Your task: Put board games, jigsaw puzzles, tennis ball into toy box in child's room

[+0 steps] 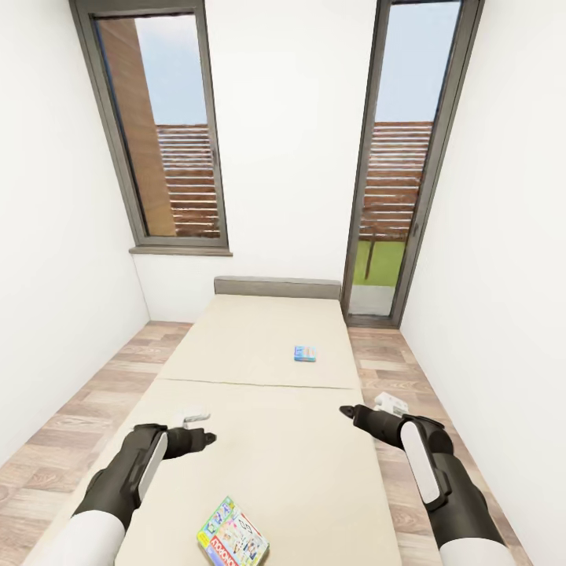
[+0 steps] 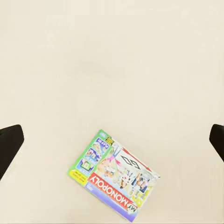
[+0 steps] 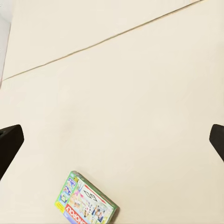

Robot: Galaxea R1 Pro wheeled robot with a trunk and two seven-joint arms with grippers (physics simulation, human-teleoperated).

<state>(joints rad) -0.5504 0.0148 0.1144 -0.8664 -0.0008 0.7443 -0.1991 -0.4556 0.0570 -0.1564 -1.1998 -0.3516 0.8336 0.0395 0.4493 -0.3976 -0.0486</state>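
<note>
A colourful Monopoly board game (image 1: 233, 537) lies flat on the near end of the beige bed (image 1: 267, 464); the same box shows in the left wrist view (image 2: 114, 173) and the right wrist view (image 3: 87, 202). A second, small blue board game (image 1: 305, 353) lies further up the bed near its right side. My left gripper (image 1: 203, 437) hovers over the bed's left part, open and empty, its dark fingertips (image 2: 8, 147) wide apart. My right gripper (image 1: 350, 412) hovers at the bed's right edge, open and empty, its fingertips (image 3: 7, 143) spread wide.
The bed runs away from me to a grey headboard (image 1: 277, 286) under the far wall. Wooden floor strips flank it on both sides (image 1: 79, 409). White walls close in left and right. Two tall windows (image 1: 161, 126) stand at the back.
</note>
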